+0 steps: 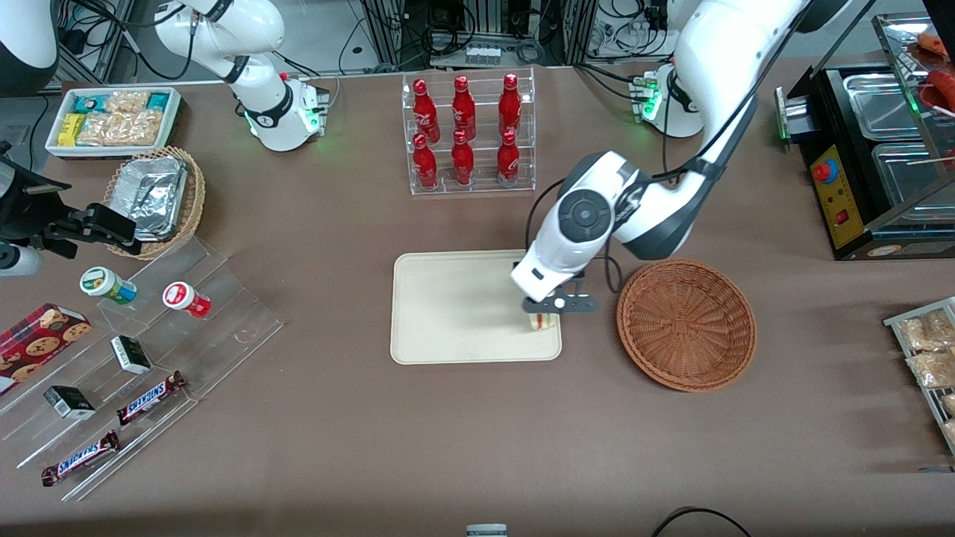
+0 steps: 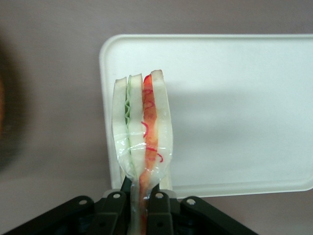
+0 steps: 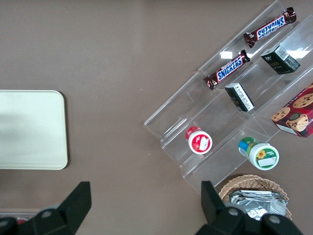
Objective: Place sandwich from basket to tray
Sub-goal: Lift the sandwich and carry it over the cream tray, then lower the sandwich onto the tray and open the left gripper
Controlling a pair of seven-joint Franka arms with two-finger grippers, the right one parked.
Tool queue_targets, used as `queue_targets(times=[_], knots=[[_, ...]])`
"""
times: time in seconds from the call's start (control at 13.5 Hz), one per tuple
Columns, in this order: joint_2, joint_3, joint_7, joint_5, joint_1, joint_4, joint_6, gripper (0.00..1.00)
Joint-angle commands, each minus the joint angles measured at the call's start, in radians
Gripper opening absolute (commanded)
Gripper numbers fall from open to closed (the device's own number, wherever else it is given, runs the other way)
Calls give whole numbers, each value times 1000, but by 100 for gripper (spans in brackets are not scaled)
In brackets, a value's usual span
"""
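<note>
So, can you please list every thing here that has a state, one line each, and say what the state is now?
gripper: shut on the sandwich, over the tray's edge nearest the basket.
sandwich: wrapped in clear film, held by the gripper, out of the basket.
basket: empty, upright beside the tray.
tray: flat on the table, surface bare.
red bottles: six, capped, standing in the clear rack.
foil tray: lying in the tan basket.

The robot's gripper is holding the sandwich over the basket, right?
Not quite. The gripper is holding the sandwich, but over the tray, near its edge, not over the basket. The front view shows it.
</note>
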Motion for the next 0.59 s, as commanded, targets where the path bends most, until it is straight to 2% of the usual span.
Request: queue_targets(times=[0.0,0.22,0.52], knots=[[96,4,-11,22,-47,104,-16,0],[142,4,18,54,-51,120,18,0],[176,4,51,55,-65,121,47,0]])
